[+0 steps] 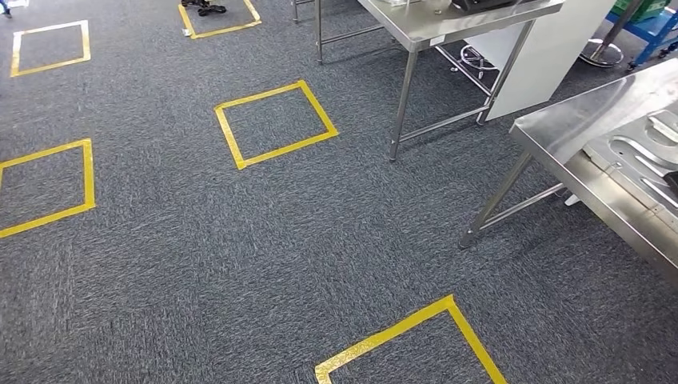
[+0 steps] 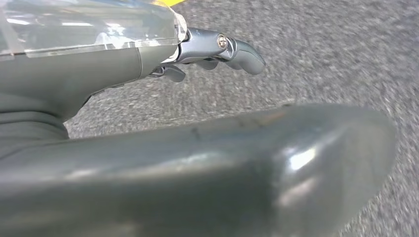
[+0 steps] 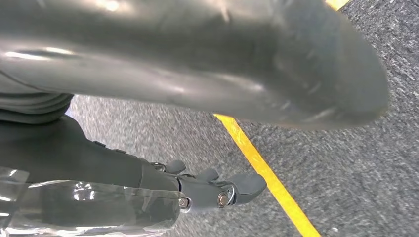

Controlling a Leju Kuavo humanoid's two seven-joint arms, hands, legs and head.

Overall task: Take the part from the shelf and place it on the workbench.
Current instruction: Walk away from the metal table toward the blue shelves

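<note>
Beside the steel counter, both hands (left hand, right hand) are carried unloaded, fingers loosely released; its leg could be clipped.

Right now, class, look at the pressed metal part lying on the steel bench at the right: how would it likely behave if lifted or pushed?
The metal part looks like stamped sheet, so probably stiff. It lies flat, so unlikely to roll or tip. On the shiny bench it may slide easily when pushed; its weight cannot be judged.
</note>
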